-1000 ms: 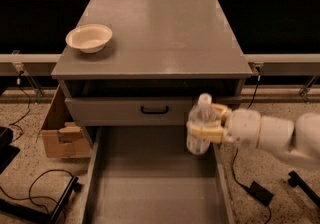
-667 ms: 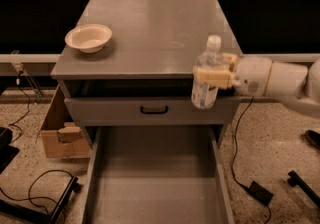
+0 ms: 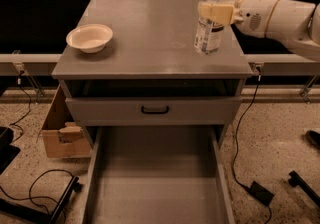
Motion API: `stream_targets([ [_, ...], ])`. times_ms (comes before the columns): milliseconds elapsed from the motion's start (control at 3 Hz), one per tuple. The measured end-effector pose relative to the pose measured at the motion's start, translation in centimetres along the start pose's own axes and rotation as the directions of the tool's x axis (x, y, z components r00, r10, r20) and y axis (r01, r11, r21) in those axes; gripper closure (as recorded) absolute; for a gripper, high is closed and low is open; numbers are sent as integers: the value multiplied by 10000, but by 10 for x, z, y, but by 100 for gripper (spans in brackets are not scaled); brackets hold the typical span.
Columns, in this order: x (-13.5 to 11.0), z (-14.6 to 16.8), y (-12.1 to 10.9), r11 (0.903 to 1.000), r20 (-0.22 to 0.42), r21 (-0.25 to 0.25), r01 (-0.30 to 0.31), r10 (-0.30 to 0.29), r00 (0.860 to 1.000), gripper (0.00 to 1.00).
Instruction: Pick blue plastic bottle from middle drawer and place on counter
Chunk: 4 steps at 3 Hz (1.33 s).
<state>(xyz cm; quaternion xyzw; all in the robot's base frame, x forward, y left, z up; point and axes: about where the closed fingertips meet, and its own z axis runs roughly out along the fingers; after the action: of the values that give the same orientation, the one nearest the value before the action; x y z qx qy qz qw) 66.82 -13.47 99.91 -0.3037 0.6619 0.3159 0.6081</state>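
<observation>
The blue plastic bottle (image 3: 212, 15) is a clear bottle with a white cap and a pale label. It is upright over the right side of the counter (image 3: 150, 33), its base at or just above the surface. My gripper (image 3: 218, 12) reaches in from the right and is shut on the bottle's upper body, cream fingers (image 3: 215, 12) wrapped around it. The middle drawer (image 3: 155, 178) stands pulled out below, with a bare grey floor and nothing in it.
A cream bowl (image 3: 90, 37) sits on the counter's left side. A grey drawer front with a black handle (image 3: 154, 110) is under the counter. A cardboard box (image 3: 60, 133) and cables lie on the floor at left; a cable and black adapter (image 3: 261, 193) at right.
My gripper has lifted the bottle from in front of the cabinet's right edge up to over the counter's right side.
</observation>
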Motion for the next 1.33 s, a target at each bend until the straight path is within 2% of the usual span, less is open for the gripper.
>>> stream_targets([
  [333,-17,28,-24,9989,487,450,-165,143,9987,100],
  [667,-10,62,-32,9987,688,510,49,-85,9976,100],
  [1000,10,91,-26,9965,564,419,726,-749,9956,100],
  [1333,36,117,-9,9889,258,111,1484,-1487,9886,100],
])
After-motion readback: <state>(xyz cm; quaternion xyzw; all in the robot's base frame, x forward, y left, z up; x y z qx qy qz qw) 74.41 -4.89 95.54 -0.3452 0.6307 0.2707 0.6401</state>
